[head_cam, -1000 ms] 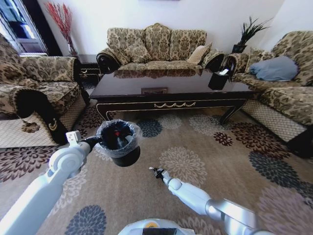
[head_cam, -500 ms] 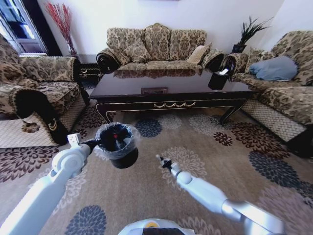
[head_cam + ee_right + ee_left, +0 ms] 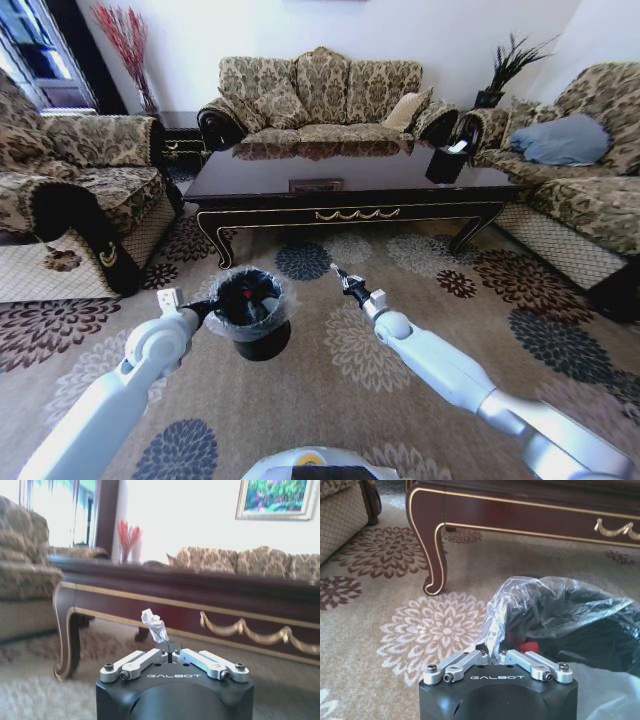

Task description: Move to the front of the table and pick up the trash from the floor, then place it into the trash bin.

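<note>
right pincer [image 3: 170, 654] pinches white scrap [image 3: 154, 625], upright | left pincer [image 3: 493, 655] grips trash bin [image 3: 251, 312]

Glossy dark wood table [image 3: 340, 180], crinkly clear plastic liner on the trash bin [image 3: 250, 312], patterned pile floor [image 3: 400, 300].

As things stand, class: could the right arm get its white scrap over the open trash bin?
Probably yes. The right gripper, jaws shut on the white scrap, hangs beside the trash bin held by the left gripper, with bare carpet between.
</note>
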Tool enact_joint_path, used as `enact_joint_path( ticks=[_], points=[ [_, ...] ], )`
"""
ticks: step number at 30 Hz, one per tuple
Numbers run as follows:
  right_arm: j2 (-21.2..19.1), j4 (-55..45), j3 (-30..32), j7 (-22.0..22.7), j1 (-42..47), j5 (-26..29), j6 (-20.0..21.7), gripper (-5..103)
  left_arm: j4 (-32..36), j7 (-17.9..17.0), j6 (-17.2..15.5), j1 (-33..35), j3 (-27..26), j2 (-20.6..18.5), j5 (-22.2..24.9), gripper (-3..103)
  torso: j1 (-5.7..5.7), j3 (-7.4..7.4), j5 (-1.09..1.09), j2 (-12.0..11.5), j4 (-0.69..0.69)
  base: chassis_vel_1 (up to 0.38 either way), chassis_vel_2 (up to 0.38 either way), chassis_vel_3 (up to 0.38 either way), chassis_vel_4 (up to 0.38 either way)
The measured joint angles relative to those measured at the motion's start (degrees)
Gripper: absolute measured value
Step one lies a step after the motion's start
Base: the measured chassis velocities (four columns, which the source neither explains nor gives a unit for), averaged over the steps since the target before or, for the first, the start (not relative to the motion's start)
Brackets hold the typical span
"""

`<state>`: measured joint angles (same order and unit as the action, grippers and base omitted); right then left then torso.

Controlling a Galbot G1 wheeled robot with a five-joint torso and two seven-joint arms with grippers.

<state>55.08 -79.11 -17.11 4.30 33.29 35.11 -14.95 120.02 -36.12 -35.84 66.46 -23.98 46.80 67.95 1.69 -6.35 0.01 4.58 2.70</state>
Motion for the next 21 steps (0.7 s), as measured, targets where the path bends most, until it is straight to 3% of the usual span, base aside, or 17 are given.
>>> enact_joint_path(
  ticks=[5, 8, 11, 21],
  points=[
    [-0.32, -5.85, -0.11, -1.75, 0.08, 2.78, -1.93, 0, -1.27, 0.98, 1.13, -0.76, 0.91, -0.32, -0.16, 4, 0.0, 0.0, -0.01, 0.0, -0.01, 0.0, 0.0, 0.0, 0.0],
    [-0.39, -12.12, -2.22, -2.41, -0.03, 8.8, -2.43, 0, -3.0, 2.81, 2.51, -2.79, 3.03, -1.01, -0.93, 4, 0.0, 0.0, -0.02, 0.0, 0.01, 0.0, 0.0, 0.0, 0.0],
    [0.05, -15.27, -4.09, -2.55, -0.3, 11.27, -2.79, 0, -4.21, 3.05, 2.75, -4.57, 4.8, -1.19, -1.22, 4, 0.0, 0.0, -0.01, 0.0, 0.0, 0.0, 0.0, 0.0, 0.0],
    [1.34, -16.13, -11.6, -3.71, -2.41, 10.81, -3.69, 0, -7.68, 4.25, 3.61, -8.98, 9.29, 0.99, -2.5, 4, 0.0, 0.0, -0.02, 0.0, 0.0, 0.0, 0.0, 0.0, 0.0]
  ],
)
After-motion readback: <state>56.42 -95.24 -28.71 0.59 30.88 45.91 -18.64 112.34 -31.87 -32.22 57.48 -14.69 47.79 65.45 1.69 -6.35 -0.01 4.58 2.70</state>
